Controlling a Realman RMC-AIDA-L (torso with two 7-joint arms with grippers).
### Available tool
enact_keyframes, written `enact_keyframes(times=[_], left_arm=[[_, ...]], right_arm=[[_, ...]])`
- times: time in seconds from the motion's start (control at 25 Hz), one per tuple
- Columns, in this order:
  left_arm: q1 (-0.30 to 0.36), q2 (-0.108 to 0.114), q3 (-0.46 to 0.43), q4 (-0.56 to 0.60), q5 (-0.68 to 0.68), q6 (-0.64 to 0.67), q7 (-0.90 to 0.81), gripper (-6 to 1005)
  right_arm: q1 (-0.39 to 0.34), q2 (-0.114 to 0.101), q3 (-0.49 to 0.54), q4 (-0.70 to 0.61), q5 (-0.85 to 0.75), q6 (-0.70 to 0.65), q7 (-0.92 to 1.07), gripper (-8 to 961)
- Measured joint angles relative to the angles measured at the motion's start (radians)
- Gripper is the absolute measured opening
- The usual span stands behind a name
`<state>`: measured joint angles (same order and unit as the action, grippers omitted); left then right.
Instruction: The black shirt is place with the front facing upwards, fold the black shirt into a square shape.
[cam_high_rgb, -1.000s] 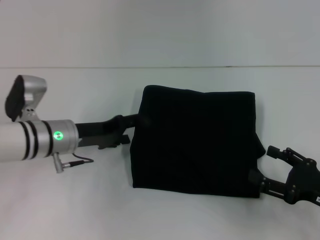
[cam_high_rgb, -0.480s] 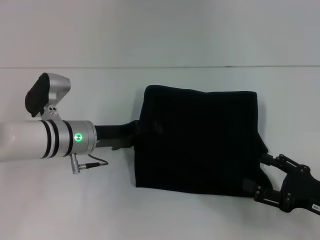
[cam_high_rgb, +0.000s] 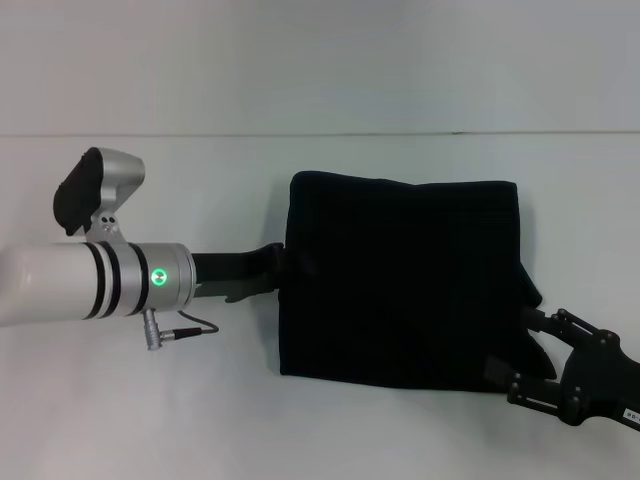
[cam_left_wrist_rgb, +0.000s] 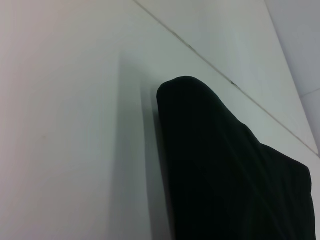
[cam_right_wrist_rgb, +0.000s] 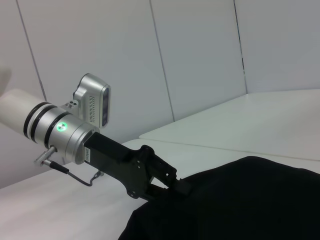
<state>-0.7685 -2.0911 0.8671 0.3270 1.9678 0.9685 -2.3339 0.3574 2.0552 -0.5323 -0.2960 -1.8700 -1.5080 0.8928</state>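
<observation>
Black shirt (cam_high_rgb: 400, 280): folded into a rough square (plain side up), centre-right on the white surface (cam_high_rgb: 150, 410).
Left hand (cam_high_rgb: 285, 262): at the shirt's left edge; grip cannot be told.
Right hand (cam_high_rgb: 530, 350): spread open at the near-right corner.

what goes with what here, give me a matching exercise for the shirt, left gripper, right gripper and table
Things:
1. shirt
2. left gripper
3. right gripper
4. table

Descriptions:
A. white, bare surface under everything
B. at the shirt's near right corner
C. black, folded to a rough square, print hidden
D. at the shirt's left edge, behind a green light

Pairs: 1-C, 2-D, 3-B, 4-A
</observation>
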Motion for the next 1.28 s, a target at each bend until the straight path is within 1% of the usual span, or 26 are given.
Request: enact_keyframes(times=[0.12, 0.32, 0.44, 0.56, 0.76, 0.8, 0.84, 1.08, 1.28], left_arm=[[0.004, 0.002, -0.006, -0.004, -0.004, 0.003, 0.0, 436], [0.027, -0.002, -0.037, 0.001, -0.01, 0.009, 0.01, 220], [0.049, -0.002, -0.071, 0.002, -0.016, 0.014, 0.027, 150], [0.087, -0.001, -0.122, 0.001, -0.04, 0.039, 0.055, 81], [0.173, 0.002, -0.197, -0.002, -0.085, 0.115, 0.11, 103], [0.173, 0.002, -0.197, -0.002, -0.085, 0.115, 0.11, 108], [0.209, -0.001, -0.222, -0.002, -0.109, 0.156, 0.144, 112], [0.217, -0.005, -0.223, -0.003, -0.11, 0.165, 0.162, 139], [0.21, -0.002, -0.218, 0.0, -0.108, 0.198, 0.22, 161]], right_arm=[[0.003, 0.0, 0.0, 0.0, 0.0, 0.0, 0.0, 944], [0.014, 0.0, 0.003, 0.0, 0.0, 0.002, 0.0, 944], [0.024, -0.002, 0.007, 0.0, 0.0, 0.007, 0.0, 945], [0.036, -0.003, 0.009, 0.0, 0.004, 0.011, 0.0, 945], [0.048, -0.005, 0.01, 0.0, 0.005, 0.015, 0.0, 944], [0.049, -0.005, 0.01, 0.0, 0.005, 0.018, 0.0, 944], [0.051, -0.004, 0.011, 0.0, 0.006, 0.021, 0.0, 944], [0.053, 0.003, 0.011, 0.0, 0.006, 0.036, 0.001, 945], [0.053, 0.004, 0.013, 0.0, 0.007, 0.037, 0.001, 945]])
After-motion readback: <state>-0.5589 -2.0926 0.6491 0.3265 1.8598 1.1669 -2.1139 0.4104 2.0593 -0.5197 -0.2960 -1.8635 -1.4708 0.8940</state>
